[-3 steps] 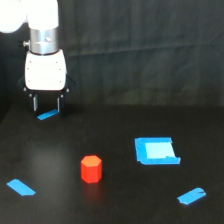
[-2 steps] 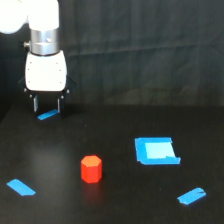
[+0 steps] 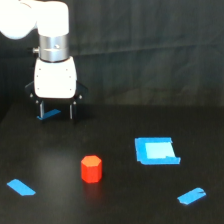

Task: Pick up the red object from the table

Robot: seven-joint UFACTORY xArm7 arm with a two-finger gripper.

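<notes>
In the exterior view, the gripper (image 3: 55, 111) hung near the far left corner of the worktop (image 3: 120, 200), its fingers (image 3: 40, 110) spread apart and holding nothing. The red object (image 3: 91, 169) stood upright toward the near edge, well apart from the gripper. I judge that nothing was done yet: approach, grasp and lift were all left.

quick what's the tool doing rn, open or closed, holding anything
Tool: open, holding nothing; the red object sits apart from it on the table.
</notes>
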